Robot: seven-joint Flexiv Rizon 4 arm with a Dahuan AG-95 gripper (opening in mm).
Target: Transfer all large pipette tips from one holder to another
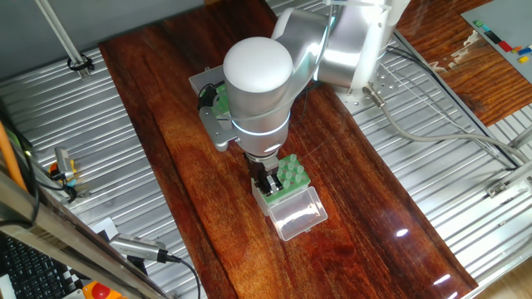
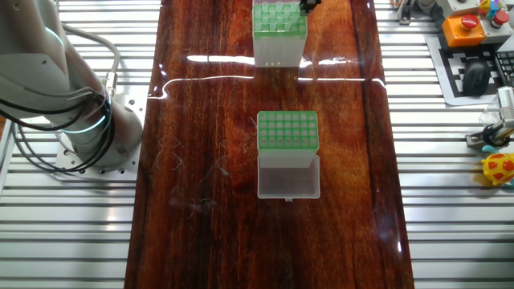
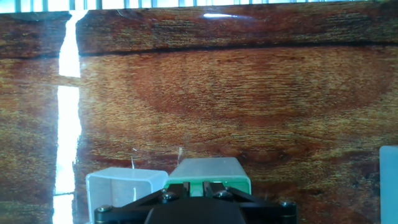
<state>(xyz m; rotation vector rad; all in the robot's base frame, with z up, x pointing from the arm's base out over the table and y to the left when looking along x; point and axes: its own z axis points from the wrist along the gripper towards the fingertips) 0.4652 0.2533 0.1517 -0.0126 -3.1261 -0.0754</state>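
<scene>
Where the claw hangs: well over the surface, at a side edge of the holder.
Claw state: fingers close together; I cannot tell whether they pinch a tip.
Tips: upright in the holder, long axis vertical, just beside the claw.
Grey box: well apart from the holder, lid open.
Next move, likely: a straight vertical lift.

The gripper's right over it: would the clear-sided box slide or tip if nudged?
The box probably slides easily: small plastic on a glossy table. Its open lid lies flat beside it, likely resisting tipping that way. It looks light, so the gripper might drag it.
</scene>
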